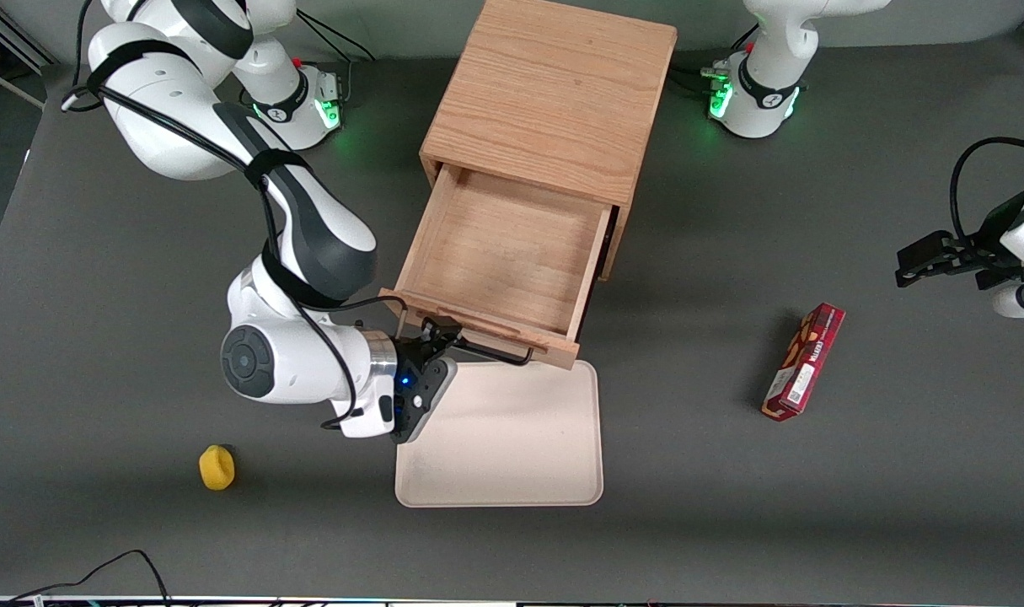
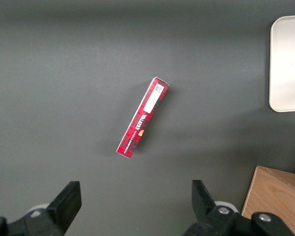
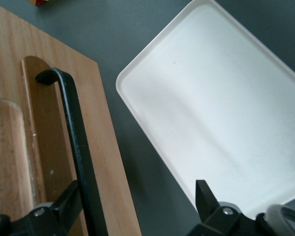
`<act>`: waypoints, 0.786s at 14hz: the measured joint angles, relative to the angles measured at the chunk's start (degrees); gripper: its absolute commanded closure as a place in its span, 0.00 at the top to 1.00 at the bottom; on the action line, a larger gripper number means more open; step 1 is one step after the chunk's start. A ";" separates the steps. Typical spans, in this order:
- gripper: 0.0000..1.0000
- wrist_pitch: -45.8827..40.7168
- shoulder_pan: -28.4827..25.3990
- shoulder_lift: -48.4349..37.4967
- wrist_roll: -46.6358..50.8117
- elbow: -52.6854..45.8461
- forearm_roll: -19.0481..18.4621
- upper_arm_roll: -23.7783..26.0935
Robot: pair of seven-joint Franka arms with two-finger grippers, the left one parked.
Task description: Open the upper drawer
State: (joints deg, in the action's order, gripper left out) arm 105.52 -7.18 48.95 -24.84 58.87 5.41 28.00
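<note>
A dark grey table fills the scene, and near its middle we see the light oak cabinet [image 1: 554,93] with the upper drawer [image 1: 503,261] pulled well out toward the front camera, its inside bare. The gripper [image 1: 440,330] sits at the drawer's front, at the working arm's end of the black bar handle [image 1: 486,347]. In the right wrist view its fingers stand spread, one finger [image 3: 64,206] beside the bar and the other [image 3: 206,199] well apart over the white tray [image 3: 221,118] — so we judge it grips nothing. The drawer looks close to its full travel, so the risks lie in leaving: a finger may catch the bar and drag the drawer askew or nudge it shut, or the wrist may dip and knock the tray, which lies just in front of the drawer. We cannot tell whether the near finger actually touches the handle. The lower drawer is hidden under the open one, and the handle's mounts are partly covered. A yellow object [image 1: 217,468] and a red box [image 1: 805,362] lie well apart from the work.
</note>
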 measured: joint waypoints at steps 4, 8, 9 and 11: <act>1.00 -1.51 0.66 0.15 -0.96 -2.14 -0.02 -0.81; 1.00 -2.25 0.67 -2.89 -1.30 -5.94 -1.55 -0.53; 1.00 -3.02 0.61 -5.08 -0.67 -6.09 -2.88 -0.53; 1.00 -5.56 0.55 -9.99 6.38 -5.38 -4.91 -0.60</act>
State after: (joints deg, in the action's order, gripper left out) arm 99.96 -6.63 38.96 -18.46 53.49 0.50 27.39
